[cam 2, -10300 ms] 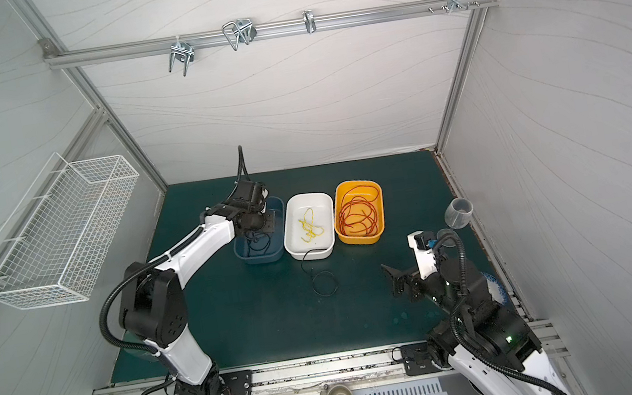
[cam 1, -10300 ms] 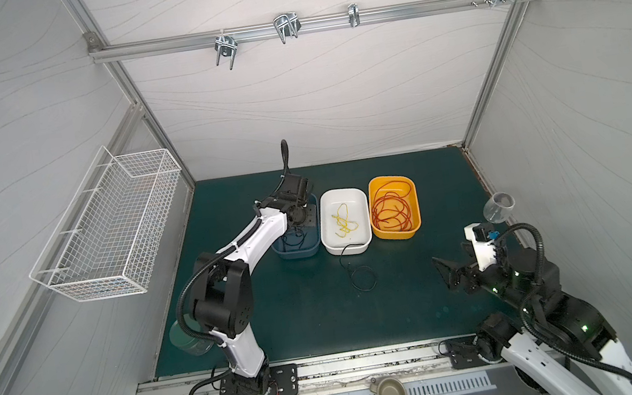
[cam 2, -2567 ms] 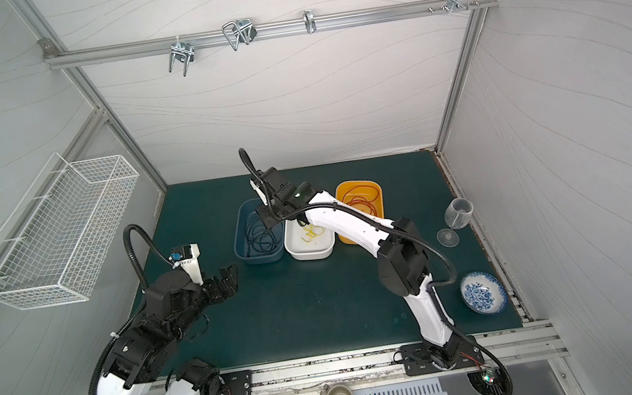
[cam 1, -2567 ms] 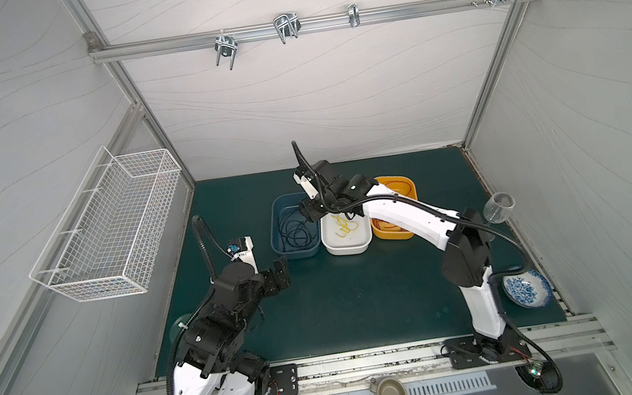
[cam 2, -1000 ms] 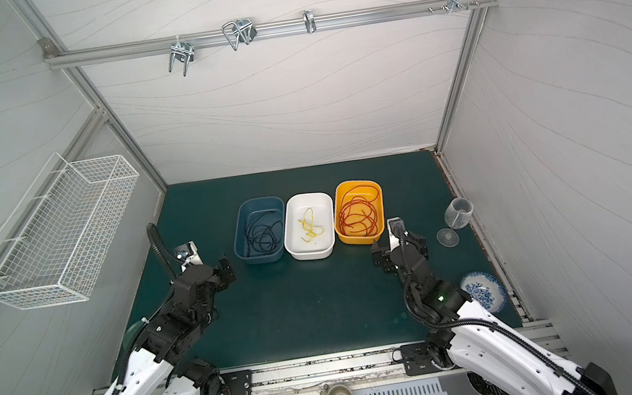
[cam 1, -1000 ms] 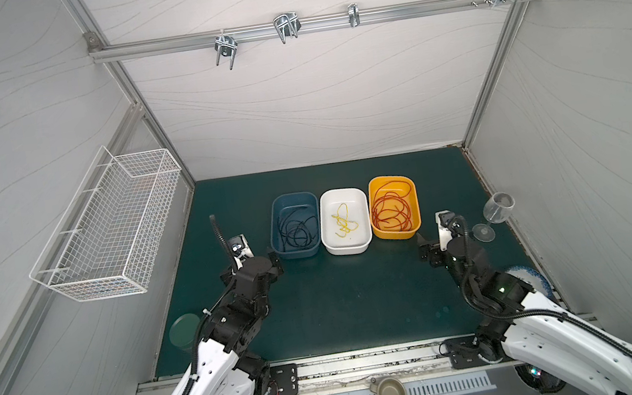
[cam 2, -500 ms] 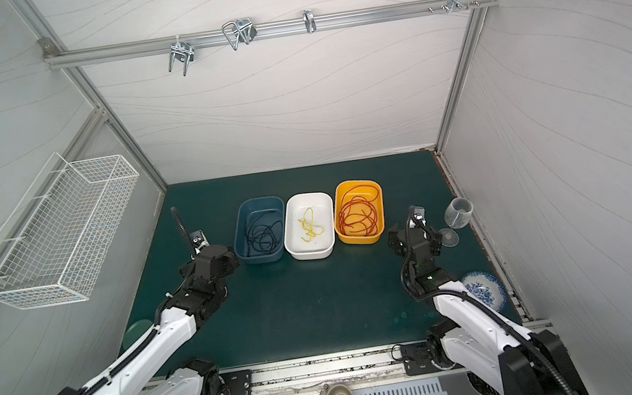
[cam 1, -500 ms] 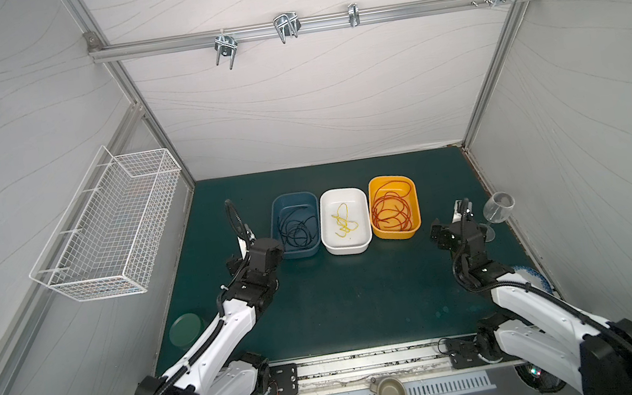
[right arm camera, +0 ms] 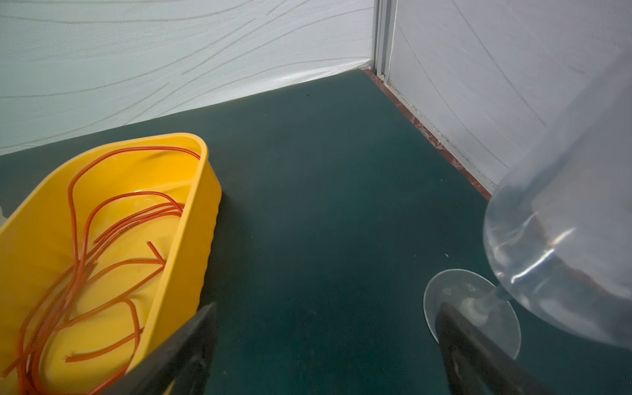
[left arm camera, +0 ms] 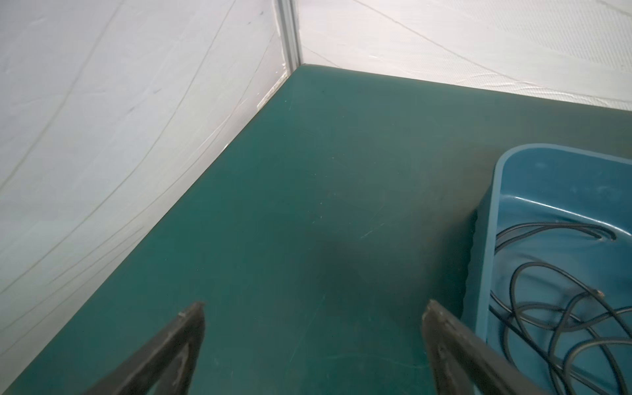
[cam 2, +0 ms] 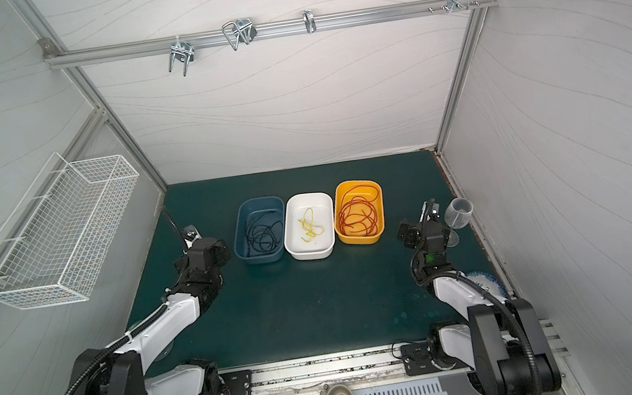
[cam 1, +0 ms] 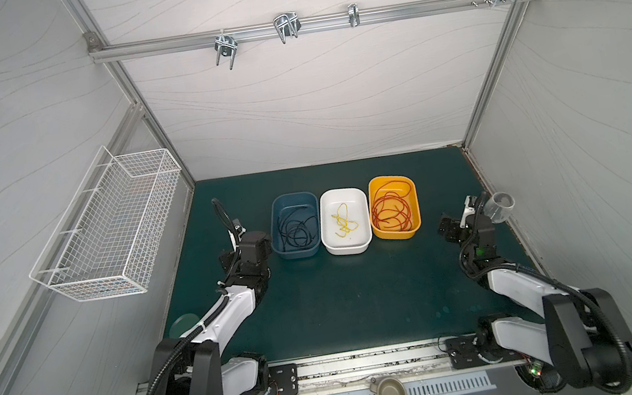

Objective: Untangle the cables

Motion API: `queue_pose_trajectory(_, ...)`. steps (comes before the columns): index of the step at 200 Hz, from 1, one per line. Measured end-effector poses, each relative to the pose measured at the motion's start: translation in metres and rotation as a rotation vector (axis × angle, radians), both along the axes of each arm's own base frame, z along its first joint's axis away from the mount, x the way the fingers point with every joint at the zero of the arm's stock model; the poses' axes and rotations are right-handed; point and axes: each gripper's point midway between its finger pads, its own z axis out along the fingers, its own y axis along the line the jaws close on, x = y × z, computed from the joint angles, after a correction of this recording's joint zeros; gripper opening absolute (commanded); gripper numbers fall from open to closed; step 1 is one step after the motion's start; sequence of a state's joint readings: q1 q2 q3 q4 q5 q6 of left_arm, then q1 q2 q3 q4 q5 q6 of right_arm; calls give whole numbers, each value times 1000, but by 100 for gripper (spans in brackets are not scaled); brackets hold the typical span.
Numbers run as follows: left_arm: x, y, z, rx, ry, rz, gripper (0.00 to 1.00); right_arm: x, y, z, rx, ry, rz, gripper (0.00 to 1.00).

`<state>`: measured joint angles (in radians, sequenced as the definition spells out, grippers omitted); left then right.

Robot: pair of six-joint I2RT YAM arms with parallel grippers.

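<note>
Red thin cables (cam 1: 390,210) are lying in the yellow plastic tub (right arm camera: 191,239), just beside my right gripper (right arm camera: 328,307). Thin black cables (cam 1: 297,229) are lying in the blue plastic tub (left arm camera: 485,256) beside my left gripper (left arm camera: 313,311). I am seeing both grippers spread wide, empty.

We note table mat (left arm camera: 307,205): dark green, matt, fine-grained, few light scuffs. Blue bin (left arm camera: 554,178), white bin (cam 1: 341,197), yellow bin (right arm camera: 191,212): moulded plastic, smooth, glossy w/ highlights. On red cables (right arm camera: 78,260) we see smooth plastic sheath, slight sheen; black cables (cam 1: 296,230) same; yellow cables (cam 1: 344,224) too small to judge. Stemmed cup (right arm camera: 564,239): clear, glass or plastic, we can't tell. Wire basket (cam 1: 113,227): white-coated metal mesh. Rail (cam 1: 323,22): bare alu-look metal, satin. Walls (right arm camera: 171,51): white, matt, woven-looking texture.
</note>
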<state>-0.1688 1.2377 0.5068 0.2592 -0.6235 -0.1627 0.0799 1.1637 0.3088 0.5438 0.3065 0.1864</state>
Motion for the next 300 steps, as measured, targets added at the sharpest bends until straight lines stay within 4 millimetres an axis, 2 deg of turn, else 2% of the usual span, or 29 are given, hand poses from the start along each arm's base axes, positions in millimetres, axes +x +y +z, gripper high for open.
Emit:
queue_pose_trajectory(30, -1, 7, -29, -14, 29, -7, 100, 8, 4, -12, 3, 13, 23, 99)
queue_pose_trajectory(43, 1, 10, -35, -21, 36, -8, 100, 10, 5, -21, -4, 33, 30, 99)
queue_pose_trajectory(61, 7, 9, -37, -25, 23, -23, 100, 13, 7, -29, -15, 52, 46, 99)
queue_pose_trajectory(93, 18, 3, -42, -11, 20, -76, 100, 24, 10, -32, -24, 20, 77, 99)
queue_pose_trajectory(132, 30, -2, -42, -8, -12, -124, 100, 30, 25, -55, -19, 53, 173, 99)
queue_pose_trajectory(154, 34, -3, -45, -23, -20, -145, 100, 34, 28, -49, -17, 35, 192, 99)
queue_pose_trajectory(177, 38, 5, -44, -44, -52, -133, 100, 44, 30, -39, -14, 11, 206, 99)
queue_pose_trajectory(208, 35, 9, -52, -57, -49, -127, 100, 54, 37, -28, -9, -10, 242, 99)
queue_pose_trajectory(300, 37, 7, -48, -60, -77, -134, 100, 52, 40, -32, -14, 12, 267, 99)
